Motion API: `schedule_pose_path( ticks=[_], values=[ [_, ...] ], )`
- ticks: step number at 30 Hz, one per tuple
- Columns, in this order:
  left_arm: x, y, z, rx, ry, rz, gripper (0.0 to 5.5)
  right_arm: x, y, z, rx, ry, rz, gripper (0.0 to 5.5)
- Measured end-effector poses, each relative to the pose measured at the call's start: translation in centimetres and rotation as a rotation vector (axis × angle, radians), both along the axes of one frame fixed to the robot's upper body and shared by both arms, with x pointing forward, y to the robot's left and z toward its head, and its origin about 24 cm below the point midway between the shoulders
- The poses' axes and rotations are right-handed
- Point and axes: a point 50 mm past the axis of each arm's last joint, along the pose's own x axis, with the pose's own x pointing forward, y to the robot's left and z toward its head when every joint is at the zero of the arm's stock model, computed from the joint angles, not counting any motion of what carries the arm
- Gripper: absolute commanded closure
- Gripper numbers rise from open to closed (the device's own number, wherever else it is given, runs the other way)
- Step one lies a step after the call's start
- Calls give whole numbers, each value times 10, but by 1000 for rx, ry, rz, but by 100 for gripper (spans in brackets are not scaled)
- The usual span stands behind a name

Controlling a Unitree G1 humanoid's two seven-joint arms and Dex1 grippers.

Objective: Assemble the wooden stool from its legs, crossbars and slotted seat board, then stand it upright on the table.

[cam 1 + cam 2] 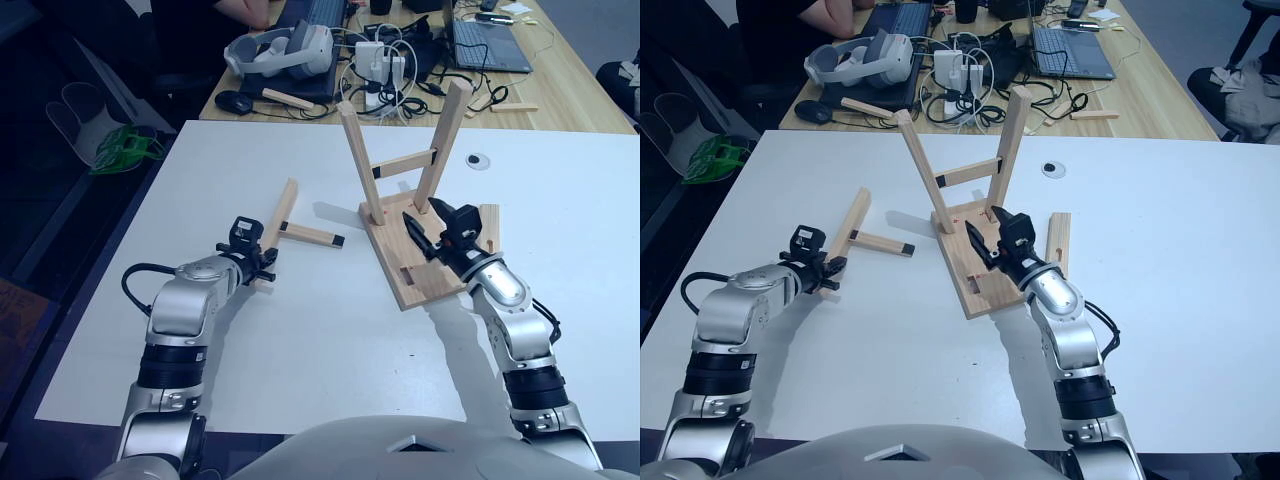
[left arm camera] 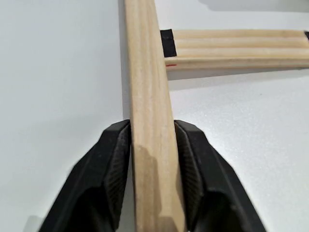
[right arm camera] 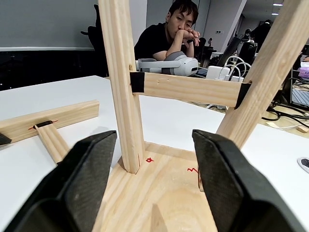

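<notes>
Roughly half done. Two legs [image 1: 357, 160] with a crossbar [image 1: 405, 165] stand in the seat board [image 1: 418, 290], just ahead of your right gripper [image 3: 153, 137], whose fingers are partly open. Your left gripper [image 2: 152, 133] clamps the second leg [image 2: 149, 72], which lies flat. Still to do: fit it, then stand the stool up.

No word or number can be read. Small red scribbles [image 3: 148, 159] stand on the seat board [image 3: 169, 198] by two upright legs [image 3: 124, 87].

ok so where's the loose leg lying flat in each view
left eye view: loose leg lying flat, left of the seat board
right eye view: same, left of the board
left wrist view: clamped in the left end effector
right wrist view: flat, beside the board
shared landmark: its crossbar
</notes>
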Motion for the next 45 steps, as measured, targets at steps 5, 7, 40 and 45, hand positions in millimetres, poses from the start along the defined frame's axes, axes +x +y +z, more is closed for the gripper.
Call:
schedule_pose_path(
  ticks=[5, 7, 40, 45],
  values=[
    [3, 3, -1, -16, -21, 43, 447, 4, -7, 4, 71, 7, -54, 260],
    [5, 8, 3, -28, -49, 77, 447, 6, -12, 7, 97, 5, -78, 260],
    [-4, -67, 171, -904, -445, -1114, 447, -12, -9, 207, 795, -41, 723, 10],
    [-11, -74, 168, -908, -413, -1143, 447, -12, -2, 202, 787, -8, 731, 10]
  ],
)
